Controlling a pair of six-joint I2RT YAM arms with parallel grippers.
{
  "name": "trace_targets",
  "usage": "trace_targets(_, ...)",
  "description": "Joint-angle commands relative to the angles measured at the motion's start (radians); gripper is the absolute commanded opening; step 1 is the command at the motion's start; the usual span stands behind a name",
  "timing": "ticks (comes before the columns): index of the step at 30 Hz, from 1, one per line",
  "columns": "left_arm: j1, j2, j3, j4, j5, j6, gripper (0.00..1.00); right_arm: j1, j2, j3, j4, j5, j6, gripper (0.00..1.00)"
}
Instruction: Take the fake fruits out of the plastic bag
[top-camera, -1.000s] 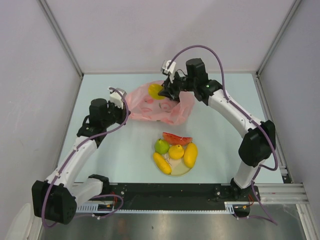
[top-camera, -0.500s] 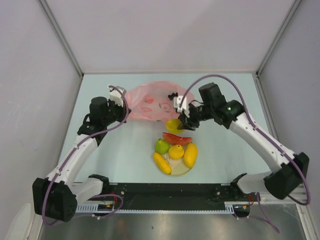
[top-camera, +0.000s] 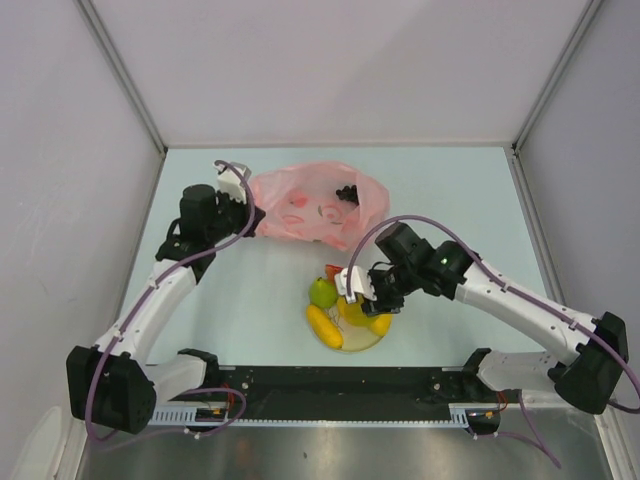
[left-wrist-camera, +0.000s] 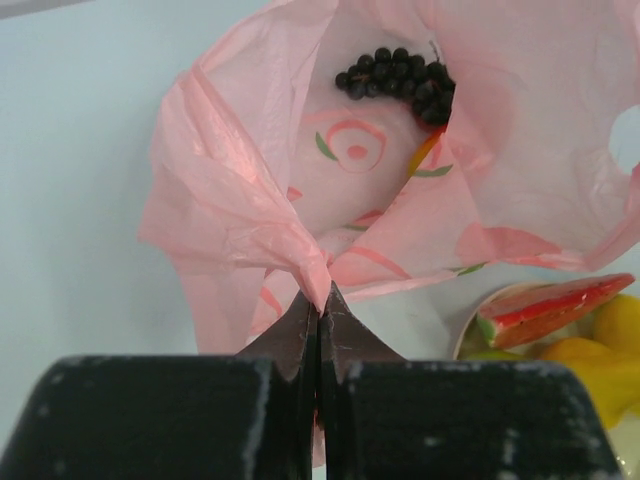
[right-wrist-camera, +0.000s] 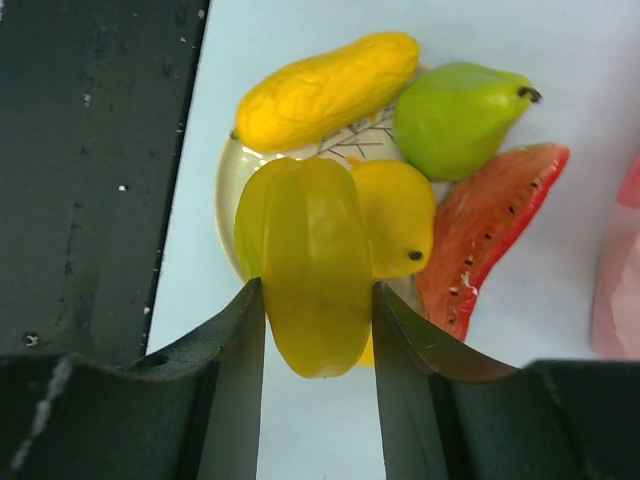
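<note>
The pink plastic bag (top-camera: 300, 205) lies at the back centre, its mouth open. A dark grape bunch (top-camera: 347, 193) sits inside it, also in the left wrist view (left-wrist-camera: 400, 78). My left gripper (left-wrist-camera: 320, 300) is shut on the bag's near edge (left-wrist-camera: 300, 255). My right gripper (right-wrist-camera: 318, 300) is shut on a yellow-green ridged fruit (right-wrist-camera: 315, 260) and holds it just above the cream plate (right-wrist-camera: 226, 190). On the plate lie a green pear (right-wrist-camera: 455, 115), a yellow banana shape (right-wrist-camera: 325, 88) and a lemon (right-wrist-camera: 400, 215), with a watermelon slice (right-wrist-camera: 490, 230) beside them.
The plate (top-camera: 362, 346) sits near the table's front centre, under my right gripper (top-camera: 360, 298). A yellow mango (top-camera: 382, 322) lies on its right side. The black base rail (top-camera: 330, 385) runs just in front of it. Walls close the table on three sides.
My right arm has carried the yellow-green fruit from the bag's mouth forward to above the plate. The left gripper has kept its hold on the bag edge. The grape bunch now shows.
</note>
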Motion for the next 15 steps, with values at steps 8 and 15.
trace_targets(8,-0.007,-0.034,-0.001,0.036,0.058,-0.121,0.00,0.186,-0.005,-0.074,0.128,0.096,0.500,0.20)
trace_targets(15,-0.007,-0.058,-0.048,0.061,0.041,-0.125,0.01,0.198,0.037,-0.102,0.210,0.148,0.659,0.20)
